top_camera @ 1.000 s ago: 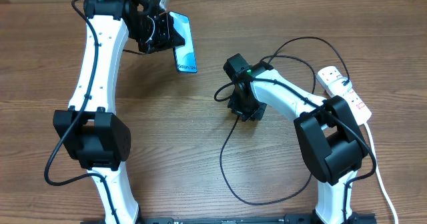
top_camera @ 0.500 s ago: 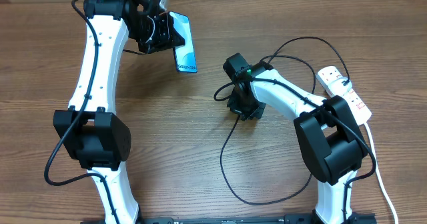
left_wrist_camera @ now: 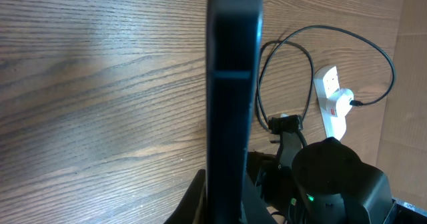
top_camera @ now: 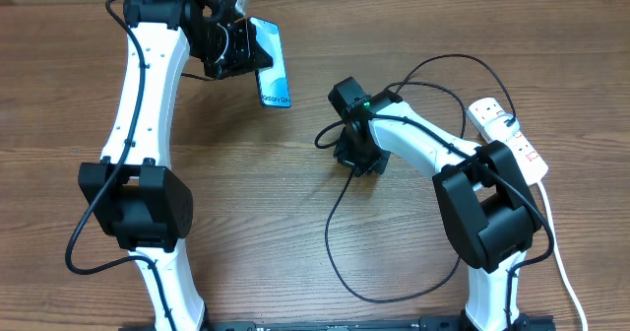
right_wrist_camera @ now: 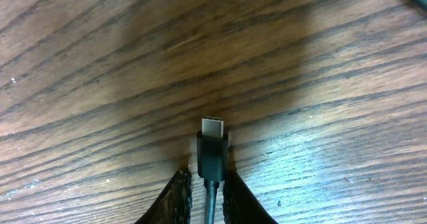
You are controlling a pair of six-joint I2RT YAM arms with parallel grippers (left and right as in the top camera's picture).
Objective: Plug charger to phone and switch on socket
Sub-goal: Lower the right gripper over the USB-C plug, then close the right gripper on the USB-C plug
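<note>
The left tool point(top_camera: 234, 47) is clenched on the phone point(top_camera: 275, 67), at the tabletop's point(top_camera: 246, 173) 11 o'clock. The right tool point(right_wrist_camera: 208, 179) is open around the charger point(right_wrist_camera: 212, 147), its plug poking toward 12 o'clock in the wrist view. The overhead view shows the socket point(top_camera: 484, 112), at 3 o'clock.

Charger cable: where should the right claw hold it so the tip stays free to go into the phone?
Grip the thin black charger cable by its moulded plug body just behind the silver tip. Pinch the body's two narrow sides and come in from the cable end. The body is rigid while the cable is limp, and this leaves the tip sticking out ahead. The right claw flanks it this way now.
</note>
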